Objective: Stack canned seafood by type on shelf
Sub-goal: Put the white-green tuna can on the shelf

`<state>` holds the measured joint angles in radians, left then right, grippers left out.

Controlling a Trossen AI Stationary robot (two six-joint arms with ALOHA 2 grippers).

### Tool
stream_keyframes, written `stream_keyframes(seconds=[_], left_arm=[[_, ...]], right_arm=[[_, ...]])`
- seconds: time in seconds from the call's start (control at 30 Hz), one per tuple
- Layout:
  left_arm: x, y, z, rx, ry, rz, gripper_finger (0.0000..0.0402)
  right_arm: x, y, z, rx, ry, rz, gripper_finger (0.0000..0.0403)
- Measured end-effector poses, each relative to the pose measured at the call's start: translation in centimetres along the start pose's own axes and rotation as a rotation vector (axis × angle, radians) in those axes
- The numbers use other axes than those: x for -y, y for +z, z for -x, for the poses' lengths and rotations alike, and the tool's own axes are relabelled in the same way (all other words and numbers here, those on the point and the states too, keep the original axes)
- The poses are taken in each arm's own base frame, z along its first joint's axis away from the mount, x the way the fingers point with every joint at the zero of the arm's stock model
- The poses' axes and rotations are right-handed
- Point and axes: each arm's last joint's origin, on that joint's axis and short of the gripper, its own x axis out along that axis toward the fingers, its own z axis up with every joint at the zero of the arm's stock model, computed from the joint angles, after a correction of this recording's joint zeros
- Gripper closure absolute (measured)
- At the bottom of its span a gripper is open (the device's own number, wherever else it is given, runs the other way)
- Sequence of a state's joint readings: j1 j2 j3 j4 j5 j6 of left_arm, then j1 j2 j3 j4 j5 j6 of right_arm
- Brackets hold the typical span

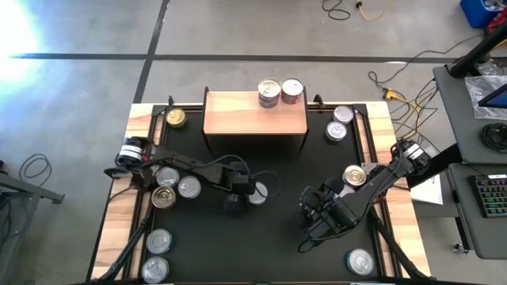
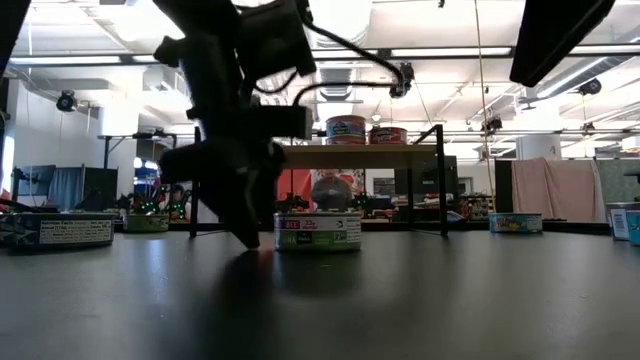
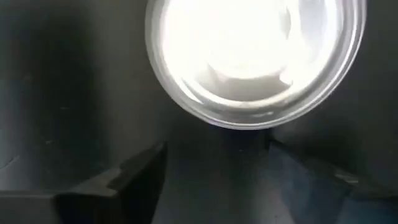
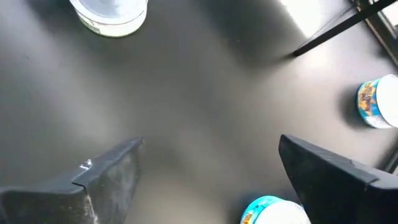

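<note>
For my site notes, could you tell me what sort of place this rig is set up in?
Probably a robotics lab or workshop in a large open hall. The floor is bare concrete with tape lines, cables trail across it, and a desk with a keyboard stands beside the table.

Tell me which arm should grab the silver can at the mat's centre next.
Left. The left gripper hovers open right at that silver can; the right gripper sits farther off over bare mat.
</note>
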<state>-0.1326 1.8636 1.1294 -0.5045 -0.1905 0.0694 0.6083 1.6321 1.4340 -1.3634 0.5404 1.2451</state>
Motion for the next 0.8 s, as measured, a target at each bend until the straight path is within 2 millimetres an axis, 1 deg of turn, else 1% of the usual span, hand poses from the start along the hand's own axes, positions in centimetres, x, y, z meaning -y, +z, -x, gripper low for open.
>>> stream_keyframes(seconds=[0.13, 0.27, 0.47, 0.63, 0.8], left_arm=[[0.2, 0.4, -0.9, 0.034, -0.045, -0.043, 0.0074], [0.4, 1.4, -1.4, 0.135, -0.108, -0.025, 0.0050], [0.6, 2.4, -1.6, 0.247, -0.135, 0.020, 0.0042], [0.8, 3.3, -1.6, 0.374, -0.146, 0.121, 0.0042], [2.0, 3.1, -1.9, 0.485, -0.135, 0.228, 0.0042]], right_arm=[[0.0, 0.0, 0.0, 0.001, 0.000, 0.030, 0.0035], [0.0, 0.0, 0.0, -0.003, 0.000, 0.034, 0.0035], [0.0, -0.1, 0.0, -0.033, 0.012, 0.034, 0.0035], [-0.1, -0.2, 0.0, -0.080, 0.031, 0.032, 0.0035], [-0.2, -0.3, 0.0, -0.092, 0.040, 0.031, 0.0035]])
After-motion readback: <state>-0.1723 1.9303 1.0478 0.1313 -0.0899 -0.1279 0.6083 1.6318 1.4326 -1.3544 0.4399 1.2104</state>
